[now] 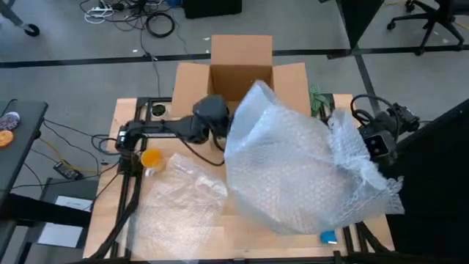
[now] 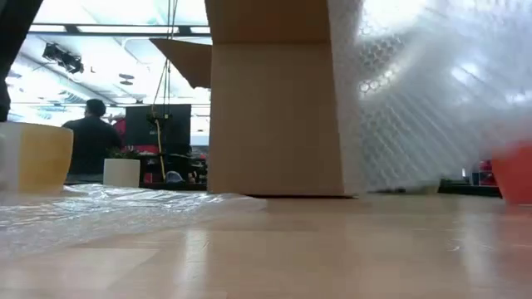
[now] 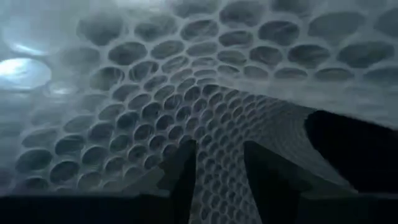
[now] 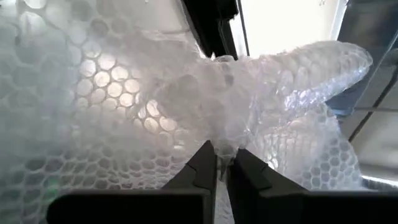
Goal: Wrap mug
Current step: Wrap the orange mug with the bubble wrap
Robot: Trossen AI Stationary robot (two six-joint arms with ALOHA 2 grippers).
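Bubble wrap: a big sheet was held up off the table between both arms, billowing in front of the cardboard box.
Right end effector: was seen closed down tight on a bunched edge of the wrap, at the table's right side.
Left end effector: was pushed into the sheet near the box, with a gap between its 2 fingers, so a grip was not confirmed.
Mug: the orange mug was left on the table's left side beside the left arm's base, well apart from the lifted sheet, not yet covered.
Other plastic: a clear flat sheet was lying just beside the mug.
Risk: the wrap could be snagged on the box flaps, or the mug knocked over if the sheet got dragged across too low.
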